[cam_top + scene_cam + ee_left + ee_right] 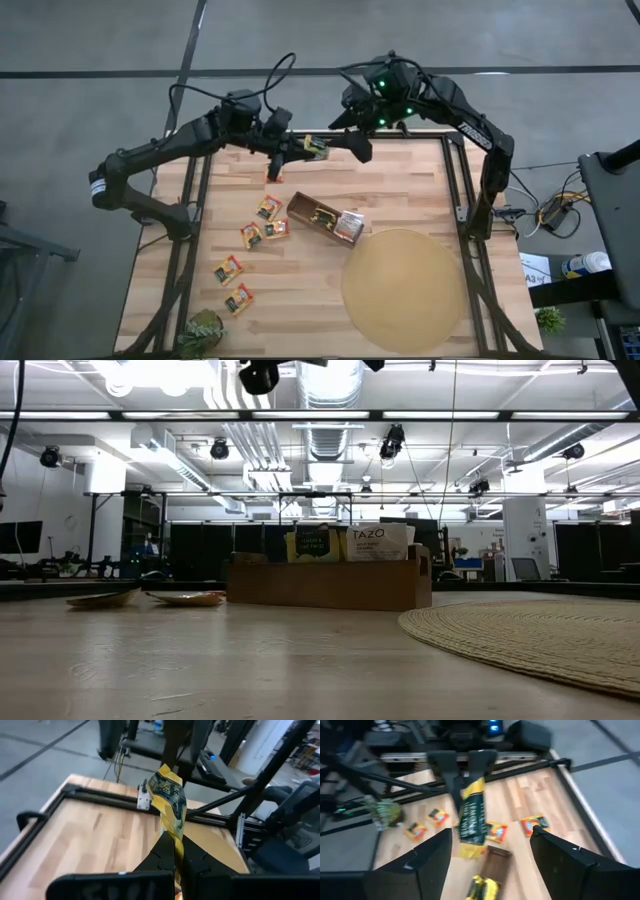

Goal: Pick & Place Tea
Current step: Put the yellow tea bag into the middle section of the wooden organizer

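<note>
Both arms are up at the twelve o'clock edge of the table (400, 200), meeting in mid-air. The left gripper (175, 851) is pinched tight on a green-yellow tea sachet (170, 800), the packet standing up out of its fingertips, clear of the wood. In the high view that same sachet sits at about twelve o'clock from the wooden box (325, 220), well above it, between the two arms. The right gripper (490, 847) faces it with its fingers spread wide, one on each side of the packet and neither touching; the sachet hangs in the gap between them, nearer the left finger as the right wrist view shows it.

Down on the table, an orange-red sachet (274, 172) lies at eleven o'clock from the box. Five more orange-red ones (250, 235) trail off from nine to eight o'clock toward the small plant (203, 333). The box already holds upright sachets, a green one (312, 543) and a white one (380, 542). The round tan mat (403, 290) lies at five o'clock from the box
</note>
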Action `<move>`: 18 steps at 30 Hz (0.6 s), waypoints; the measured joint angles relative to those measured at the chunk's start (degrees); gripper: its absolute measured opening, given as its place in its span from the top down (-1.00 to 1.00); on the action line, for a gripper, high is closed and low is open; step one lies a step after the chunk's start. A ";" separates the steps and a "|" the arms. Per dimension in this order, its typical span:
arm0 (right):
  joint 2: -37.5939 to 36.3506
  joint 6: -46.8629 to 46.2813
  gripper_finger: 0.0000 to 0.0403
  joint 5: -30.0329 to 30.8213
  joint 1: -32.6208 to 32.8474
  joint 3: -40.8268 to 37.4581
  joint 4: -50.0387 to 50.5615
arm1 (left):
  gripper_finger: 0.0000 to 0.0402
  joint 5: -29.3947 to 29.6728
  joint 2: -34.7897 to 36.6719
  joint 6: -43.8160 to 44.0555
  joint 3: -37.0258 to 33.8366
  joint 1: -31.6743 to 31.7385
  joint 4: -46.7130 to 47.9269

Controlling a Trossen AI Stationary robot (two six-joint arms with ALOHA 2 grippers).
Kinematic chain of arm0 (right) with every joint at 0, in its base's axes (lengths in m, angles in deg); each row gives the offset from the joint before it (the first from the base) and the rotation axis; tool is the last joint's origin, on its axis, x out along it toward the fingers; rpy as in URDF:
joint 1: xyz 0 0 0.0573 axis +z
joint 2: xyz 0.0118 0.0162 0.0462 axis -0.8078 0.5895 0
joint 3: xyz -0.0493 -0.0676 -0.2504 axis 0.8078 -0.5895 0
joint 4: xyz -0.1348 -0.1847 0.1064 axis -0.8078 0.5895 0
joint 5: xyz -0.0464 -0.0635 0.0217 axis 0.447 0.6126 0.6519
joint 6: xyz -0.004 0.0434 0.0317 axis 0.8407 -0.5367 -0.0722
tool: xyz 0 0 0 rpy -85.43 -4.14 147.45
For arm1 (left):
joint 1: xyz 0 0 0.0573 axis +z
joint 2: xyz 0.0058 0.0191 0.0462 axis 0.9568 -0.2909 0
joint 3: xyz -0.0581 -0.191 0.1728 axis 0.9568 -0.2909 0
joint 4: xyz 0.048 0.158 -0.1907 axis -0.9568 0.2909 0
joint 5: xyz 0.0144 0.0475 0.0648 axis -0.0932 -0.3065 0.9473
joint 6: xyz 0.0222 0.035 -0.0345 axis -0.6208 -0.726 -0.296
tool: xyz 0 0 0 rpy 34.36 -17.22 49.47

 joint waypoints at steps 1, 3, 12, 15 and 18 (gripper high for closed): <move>0.00 -0.14 -0.30 -1.35 -0.10 0.00 0.00 | 1.00 -0.55 0.00 -0.66 0.00 0.02 -0.54; 0.30 -0.79 -0.28 -2.68 -0.04 0.00 -0.01 | 1.00 -1.64 0.02 -1.44 0.00 0.02 -1.89; 1.31 -1.39 -0.17 -5.97 -0.19 -0.11 -0.34 | 1.00 -3.44 0.07 -1.66 0.00 0.02 -4.06; 1.36 -1.48 -0.10 -5.99 -0.17 -0.11 -0.74 | 1.00 -3.46 0.07 -1.62 0.00 0.02 -4.04; 1.36 -1.52 0.02 -6.48 -0.17 -0.11 -0.75 | 1.00 -3.44 0.07 -1.61 0.00 0.02 -4.04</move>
